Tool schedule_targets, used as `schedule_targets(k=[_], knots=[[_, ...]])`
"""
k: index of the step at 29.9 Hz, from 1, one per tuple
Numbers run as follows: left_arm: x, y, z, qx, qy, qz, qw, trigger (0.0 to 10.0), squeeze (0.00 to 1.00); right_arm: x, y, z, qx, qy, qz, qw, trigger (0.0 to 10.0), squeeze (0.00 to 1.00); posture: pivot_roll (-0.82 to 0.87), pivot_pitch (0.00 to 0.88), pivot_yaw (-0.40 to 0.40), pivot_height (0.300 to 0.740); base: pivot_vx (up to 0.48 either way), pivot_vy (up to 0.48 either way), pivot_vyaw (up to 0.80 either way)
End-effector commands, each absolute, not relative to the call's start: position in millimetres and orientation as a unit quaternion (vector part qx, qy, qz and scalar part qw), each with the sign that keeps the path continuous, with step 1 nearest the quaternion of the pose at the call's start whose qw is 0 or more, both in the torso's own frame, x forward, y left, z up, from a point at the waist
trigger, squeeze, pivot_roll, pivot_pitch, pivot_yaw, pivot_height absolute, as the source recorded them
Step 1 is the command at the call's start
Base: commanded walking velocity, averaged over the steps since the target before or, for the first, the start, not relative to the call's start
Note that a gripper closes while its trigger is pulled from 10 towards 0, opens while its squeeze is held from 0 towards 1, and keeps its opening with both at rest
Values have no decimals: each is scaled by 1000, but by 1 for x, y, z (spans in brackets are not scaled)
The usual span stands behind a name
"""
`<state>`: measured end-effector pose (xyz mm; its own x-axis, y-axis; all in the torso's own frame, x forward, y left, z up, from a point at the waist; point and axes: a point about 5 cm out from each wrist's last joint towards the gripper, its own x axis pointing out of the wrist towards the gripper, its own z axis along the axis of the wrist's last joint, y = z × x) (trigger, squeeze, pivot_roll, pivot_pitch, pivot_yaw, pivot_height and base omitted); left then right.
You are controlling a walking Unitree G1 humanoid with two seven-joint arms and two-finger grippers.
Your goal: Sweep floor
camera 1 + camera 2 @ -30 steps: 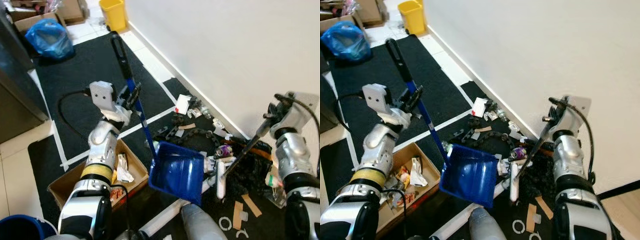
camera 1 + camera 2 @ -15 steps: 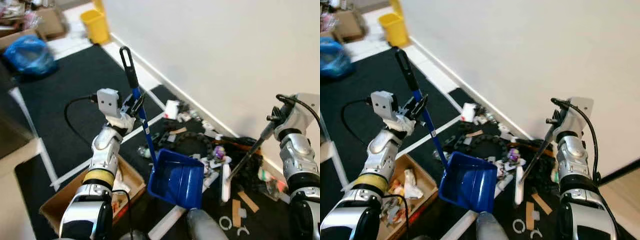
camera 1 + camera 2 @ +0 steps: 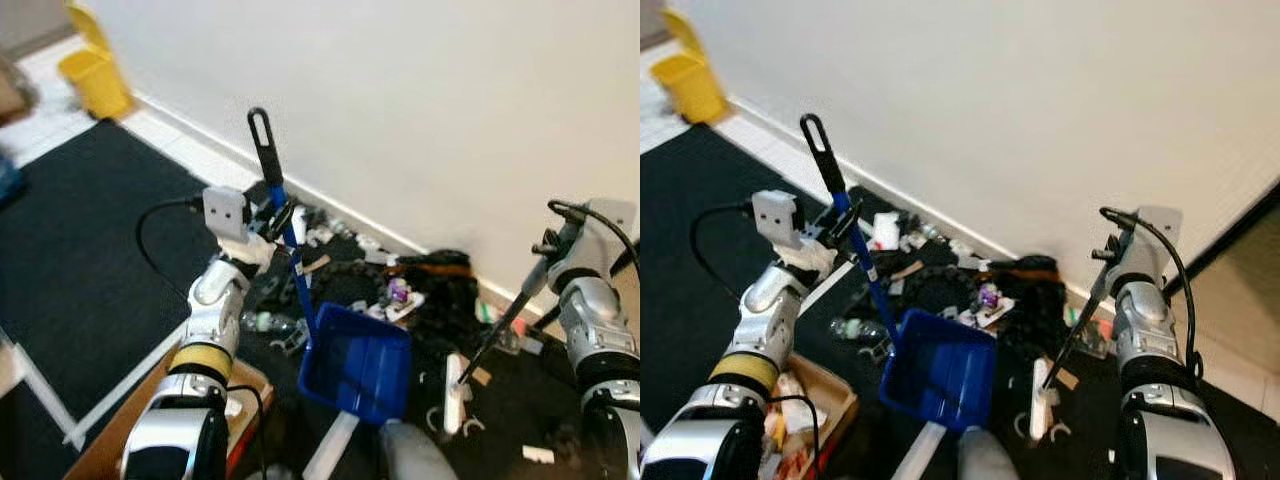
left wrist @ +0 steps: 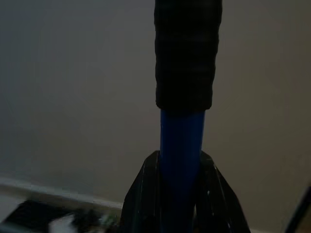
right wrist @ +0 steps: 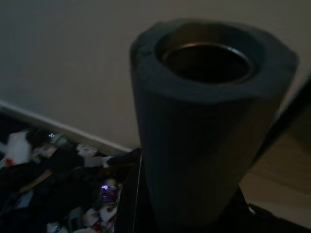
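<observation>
My left gripper (image 3: pixel 279 214) is shut on the blue handle (image 3: pixel 290 255) of a dustpan, just below its black grip. The blue dustpan (image 3: pixel 357 364) rests on the dark floor mat in front of me. My right gripper (image 3: pixel 553 250) is shut on the thin black broom stick (image 3: pixel 497 332), whose white head (image 3: pixel 453 392) lies on the mat right of the dustpan. A pile of litter (image 3: pixel 395 292) lies along the white wall behind the dustpan. In the left wrist view the blue handle (image 4: pixel 181 160) runs up between the fingers. The dark end of the broom stick (image 5: pixel 204 121) shows in the right wrist view.
A cardboard box (image 3: pixel 125 440) with trash sits at lower left. A yellow bin (image 3: pixel 92 75) stands far left by the wall. White tape lines (image 3: pixel 120 385) cross the black mat. A black cable (image 3: pixel 150 240) loops behind my left arm. Small scraps (image 3: pixel 538 453) lie at lower right.
The camera has swung right, so the whole scene has shifted left. The broom head now lies further right of the dustpan. Both grips are unchanged.
</observation>
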<state>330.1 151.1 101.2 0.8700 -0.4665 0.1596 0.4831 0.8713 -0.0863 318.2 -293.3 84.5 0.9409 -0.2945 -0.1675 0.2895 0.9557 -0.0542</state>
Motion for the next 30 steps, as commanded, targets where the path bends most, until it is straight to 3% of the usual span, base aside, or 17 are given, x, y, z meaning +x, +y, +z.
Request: schedule_targets(k=[1, 24, 30], knots=[[328, 153, 96, -71, -61, -239, 966, 10000, 0, 319, -290, 85, -20, 88, -143, 986, 10000, 0, 73, 26, 10, 740, 0, 0, -800], [317, 153, 59, -58, 15, -186, 981, 10000, 0, 318, -286, 78, -27, 105, -136, 985, 10000, 0, 58, 22, 2, 740, 0, 0, -800], [313, 155, 48, -52, 36, -152, 986, 10000, 0, 318, -279, 76, -23, 102, -126, 987, 10000, 0, 58, 20, -2, 740, 0, 0, -190]])
